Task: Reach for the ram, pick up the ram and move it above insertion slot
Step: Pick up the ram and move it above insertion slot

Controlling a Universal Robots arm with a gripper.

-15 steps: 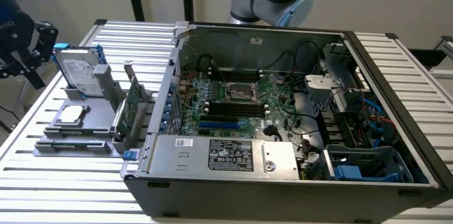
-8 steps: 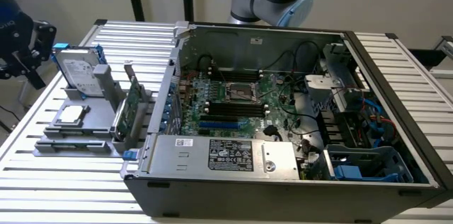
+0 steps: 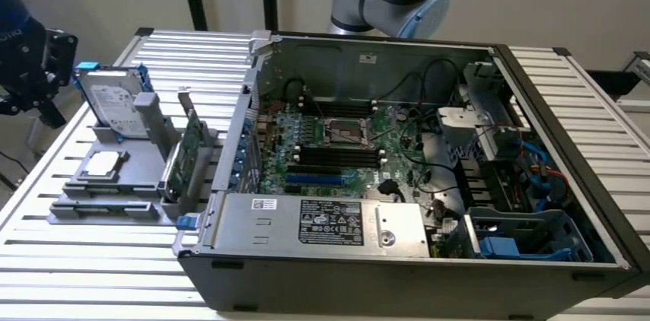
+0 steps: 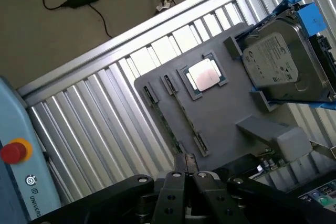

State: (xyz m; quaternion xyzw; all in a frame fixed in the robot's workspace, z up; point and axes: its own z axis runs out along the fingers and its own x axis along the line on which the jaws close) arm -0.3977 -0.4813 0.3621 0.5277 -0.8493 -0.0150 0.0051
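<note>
RAM (image 4: 164, 121) sits edge-up in a slot of the grey holder (image 4: 220, 114) on the table (image 4: 94, 124), long axis along the holder's edge, one end toward the end effector (image 4: 185, 160). End effector fingers nearly together, holding nothing. Pendant (image 4: 21, 182) reads "UNIVERS".

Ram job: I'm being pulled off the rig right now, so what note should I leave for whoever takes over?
Claw: shut, empty, near the gray holder.
Ram: on edge in its holder slot, not gripped.
Done: nothing lifted yet.
Left: reach, grasp, lift, carry above the memory slots in the open computer case.
</note>
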